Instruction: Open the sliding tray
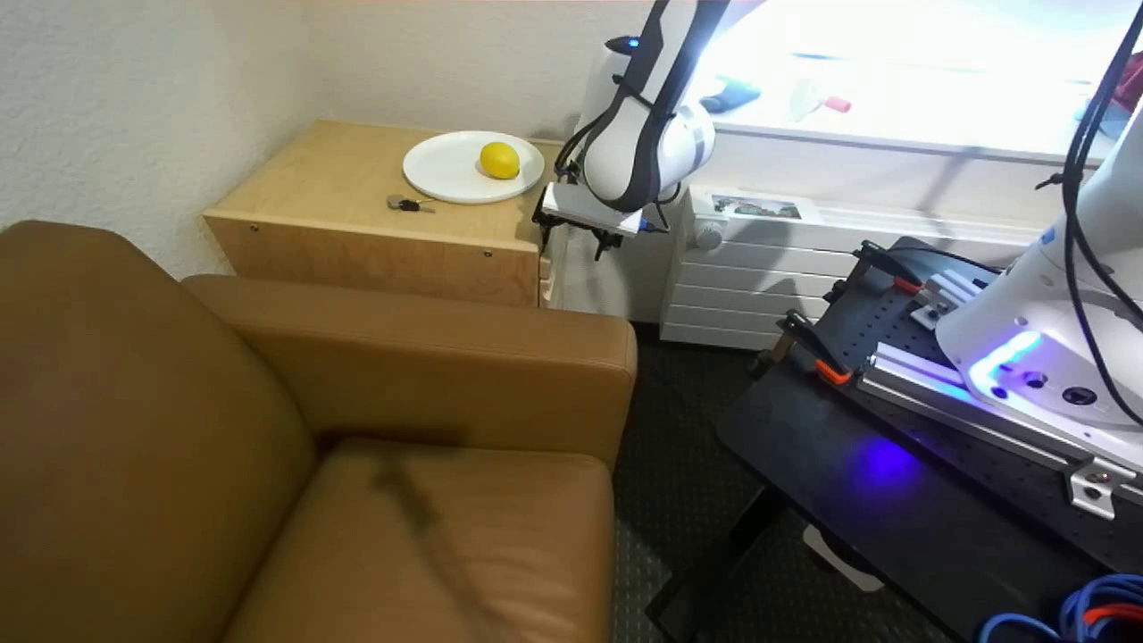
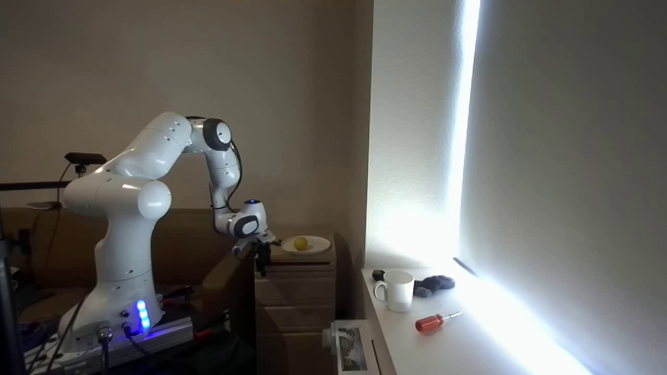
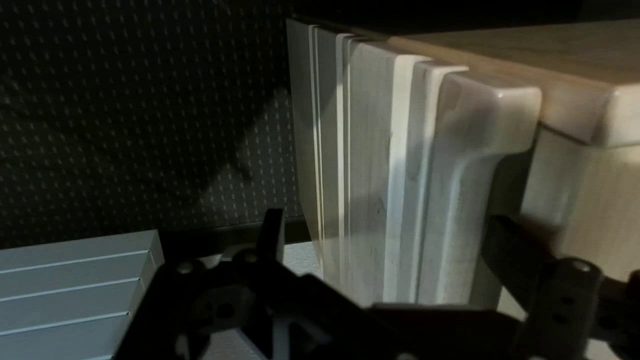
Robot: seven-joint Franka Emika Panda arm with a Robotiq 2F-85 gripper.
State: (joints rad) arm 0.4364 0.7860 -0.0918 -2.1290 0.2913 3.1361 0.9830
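Note:
The sliding tray point(image 3: 462, 200) shows in the wrist view as a light wooden front with a rounded corner, just under the thicker top point(image 3: 625, 112) of the wooden cabinet. A dark gap separates the two. My gripper point(image 3: 387, 222) stands open at the cabinet front, fingers wide apart. One fingertip point(image 3: 505, 235) lies over the gap between tray and top; whether it touches wood I cannot tell. Beyond the lower drawer edges is the opposite finger point(image 3: 272, 232). In both exterior views the gripper point(image 1: 573, 239) hangs beside the cabinet's front edge, and the tray is pulled out slightly.
On the cabinet top sit a white plate point(image 1: 446, 170) with a yellow lemon point(image 1: 499, 161) and some keys point(image 1: 409, 204). A brown sofa point(image 1: 429, 357) adjoins the cabinet. A white radiator point(image 1: 750, 268) stands by the wall. In an exterior view a sill point(image 2: 396, 338) holds a mug point(image 2: 398, 291).

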